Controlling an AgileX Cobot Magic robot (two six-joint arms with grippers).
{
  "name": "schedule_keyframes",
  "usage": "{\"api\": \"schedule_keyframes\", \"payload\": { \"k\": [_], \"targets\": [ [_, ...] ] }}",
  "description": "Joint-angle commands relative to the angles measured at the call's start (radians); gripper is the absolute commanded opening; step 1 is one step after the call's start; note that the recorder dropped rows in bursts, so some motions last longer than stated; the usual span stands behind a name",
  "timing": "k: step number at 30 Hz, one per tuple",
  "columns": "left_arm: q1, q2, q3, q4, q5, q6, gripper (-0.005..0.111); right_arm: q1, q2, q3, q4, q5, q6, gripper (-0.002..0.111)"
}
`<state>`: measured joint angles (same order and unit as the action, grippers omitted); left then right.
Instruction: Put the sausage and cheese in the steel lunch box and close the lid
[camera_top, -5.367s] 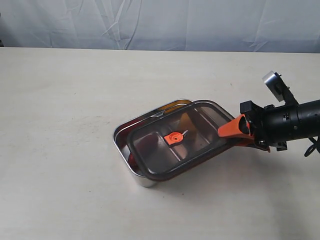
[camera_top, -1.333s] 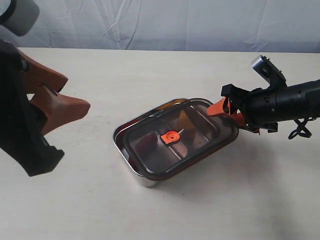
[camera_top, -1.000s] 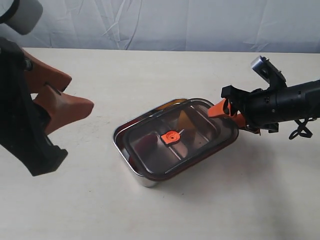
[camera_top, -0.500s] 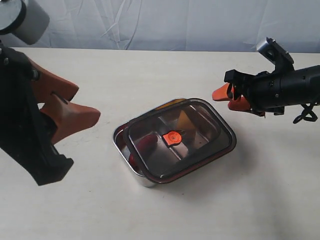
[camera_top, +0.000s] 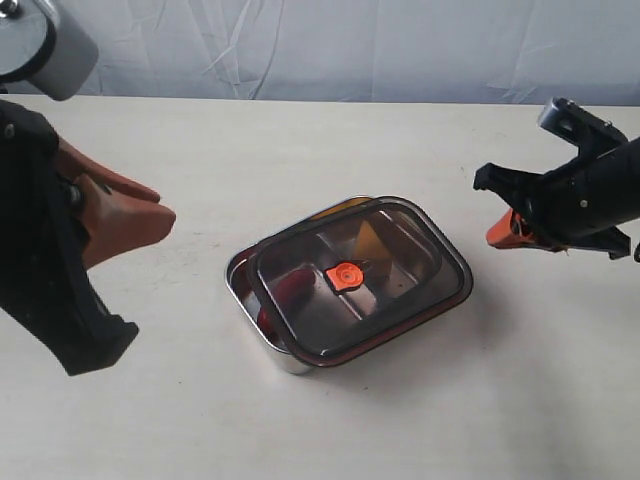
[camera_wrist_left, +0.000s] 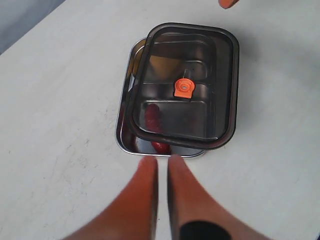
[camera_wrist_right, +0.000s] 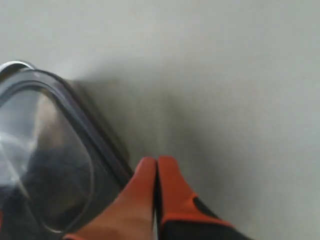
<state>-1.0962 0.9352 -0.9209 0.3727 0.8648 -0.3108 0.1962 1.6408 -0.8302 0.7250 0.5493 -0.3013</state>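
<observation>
In the exterior view the lid (camera_top: 400, 262) lies on the steel lunch box (camera_top: 240, 278) but skewed, leaving the box's left and far rim bare. Through it the sausage (camera_top: 284, 290) shows red at the box's left end and the cheese (camera_top: 367, 238) yellow at its far side. To close it well, I judge the lid should first slide square over the rim, then take even pressure near its centre, not on one corner.

In the left wrist view the left jaws are drawn almost together, pinching nothing, and the box lies just beyond their tips.

In the right wrist view the right jaws are pressed together and empty beside the lid's corner. In this blurred view they are probably not touching it.
</observation>
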Motion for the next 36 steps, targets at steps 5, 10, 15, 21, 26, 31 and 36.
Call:
{"api": "schedule_keyframes", "payload": {
  "k": [5,10,15,21,26,31,36],
  "targets": [
    [-0.002,0.001,0.003,0.026,-0.012,-0.001,0.0,0.004,-0.009,-0.006,-0.227,0.105,0.201,-0.001],
    [-0.002,0.001,0.003,0.03,-0.012,-0.001,0.0,0.009,-0.009,0.01,-0.227,0.111,0.208,-0.001],
    [-0.002,0.001,0.003,0.032,-0.017,-0.001,0.0,0.076,-0.009,0.033,-0.225,0.035,0.231,-0.001],
    [-0.002,0.001,0.003,0.026,-0.01,-0.001,0.0,0.104,0.003,0.033,-0.266,-0.013,0.301,-0.001],
    [-0.002,0.001,0.003,0.026,-0.008,-0.001,0.0,0.107,0.041,0.033,-0.297,-0.013,0.35,-0.001],
    [-0.002,0.001,0.003,0.026,-0.008,-0.001,0.0,0.132,0.074,0.033,-0.281,-0.035,0.35,-0.001],
    [-0.002,0.001,0.003,0.029,-0.01,0.003,0.0,0.144,0.08,0.033,-0.25,-0.055,0.35,-0.001]
  ]
}}
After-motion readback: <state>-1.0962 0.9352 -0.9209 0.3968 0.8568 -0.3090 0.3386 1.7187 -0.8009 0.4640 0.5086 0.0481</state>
